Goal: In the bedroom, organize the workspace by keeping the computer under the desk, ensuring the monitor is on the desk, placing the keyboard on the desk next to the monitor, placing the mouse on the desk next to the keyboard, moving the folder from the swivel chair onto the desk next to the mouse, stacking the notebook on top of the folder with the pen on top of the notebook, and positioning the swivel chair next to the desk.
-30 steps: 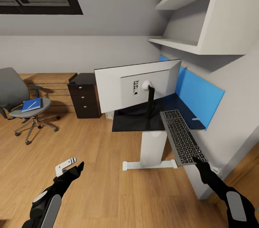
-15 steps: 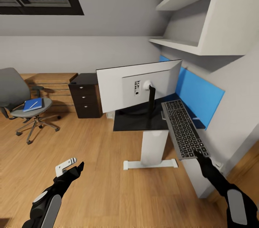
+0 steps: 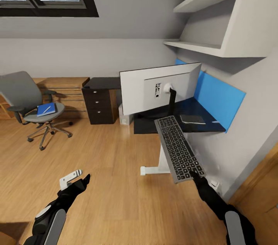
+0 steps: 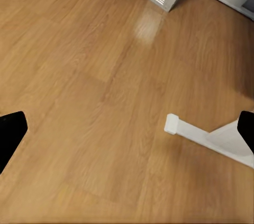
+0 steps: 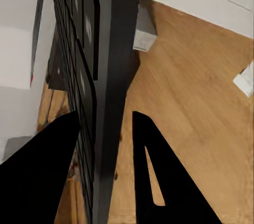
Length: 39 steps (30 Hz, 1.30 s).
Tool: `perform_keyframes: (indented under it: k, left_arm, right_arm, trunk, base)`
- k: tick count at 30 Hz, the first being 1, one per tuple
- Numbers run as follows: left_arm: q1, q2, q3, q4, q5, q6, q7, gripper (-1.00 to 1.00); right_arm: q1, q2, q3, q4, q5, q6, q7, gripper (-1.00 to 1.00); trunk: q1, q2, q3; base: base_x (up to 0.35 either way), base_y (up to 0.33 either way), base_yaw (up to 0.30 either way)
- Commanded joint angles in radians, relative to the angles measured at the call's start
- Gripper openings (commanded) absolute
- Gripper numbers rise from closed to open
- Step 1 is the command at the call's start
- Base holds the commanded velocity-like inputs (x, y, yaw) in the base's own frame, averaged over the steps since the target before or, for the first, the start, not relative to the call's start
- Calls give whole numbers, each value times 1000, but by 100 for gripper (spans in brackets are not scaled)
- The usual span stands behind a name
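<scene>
Here, the right gripper (image 3: 194, 174) pinches the keyboard (image 3: 177, 147) by its near end, long axis pointing toward the desk (image 3: 200, 126); left gripper (image 3: 79, 178) hangs spread.

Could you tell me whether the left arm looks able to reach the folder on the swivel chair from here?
Probably not: the left gripper is empty and open, but the folder lies on the swivel chair well across bare floor.
</scene>
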Motion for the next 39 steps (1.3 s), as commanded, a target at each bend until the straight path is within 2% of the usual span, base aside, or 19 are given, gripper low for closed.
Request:
perform_keyframes:
  k: [1, 10, 14, 15, 17, 18, 20, 22, 25, 27, 29, 39]
  left_arm:
    - [0, 0, 1, -1, 11, 5, 6, 100]
    - [-1, 0, 1, -1, 11, 5, 6, 100]
    - [-1, 0, 0, -1, 11, 5, 6, 100]
    - [-1, 0, 0, -1, 11, 5, 6, 100]
    - [-1, 0, 0, -1, 10, 5, 6, 100]
    - [-1, 0, 0, -1, 10, 5, 6, 100]
    - [-1, 0, -1, -1, 10, 5, 6, 100]
    - [-1, 0, -1, -1, 11, 5, 6, 100]
    - [-1, -1, -1, -1, 11, 5, 6, 100]
    - [-1, -2, -1, -1, 11, 5, 6, 100]
    - [-1, -2, -1, -1, 11, 5, 6, 100]
    - [-1, -2, -2, 5, 11, 6, 3, 100]
  right_arm:
    - [-2, 1, 6, 12, 7, 9, 2, -100]
    - [-2, 0, 88, 29, 77, 9, 2, -100]
    - [-2, 0, 116, 46, 91, 10, 22, -100]
    - [-2, 0, 119, 58, 92, 10, 37, -100]
    - [-2, -2, 122, 96, 94, 11, 120, -100]
    - [-2, -5, 123, 117, 95, 11, 207, -100]
    - [-2, -6, 124, 124, 97, 11, 257, -100]
    - [-2, -6, 125, 127, 98, 11, 276, -100]
    - [-2, -7, 145, 128, 101, 11, 291, -100]
    - [-2, -8, 194, 129, 106, 11, 296, -100]
    - [-2, -8, 212, 130, 107, 11, 297, -100]
    - [-1, -7, 226, 127, 108, 12, 298, -100]
  trunk:
    - [0, -1, -1]
    - [0, -1, -1]
    - [0, -1, -1]
    - [0, -1, -1]
    - [0, -1, -1]
    - [0, -1, -1]
    - [0, -1, -1]
    - [0, -1, -1]
    - [0, -1, -1]
    - [0, -1, -1]
    - [0, -1, -1]
    - [0, -1, -1]
  base:
    - [-165, 302, 0]
    - [-120, 313, 0]
    - [-29, 322, 0]
    - [-8, 324, 0]
    - [-3, 325, 0]
    - [-1, 326, 0]
    - [0, 327, 0]
    - [0, 327, 0]
    - [0, 309, 0]
    - [0, 253, 0]
    - [0, 238, 0]
    - [0, 161, 0]
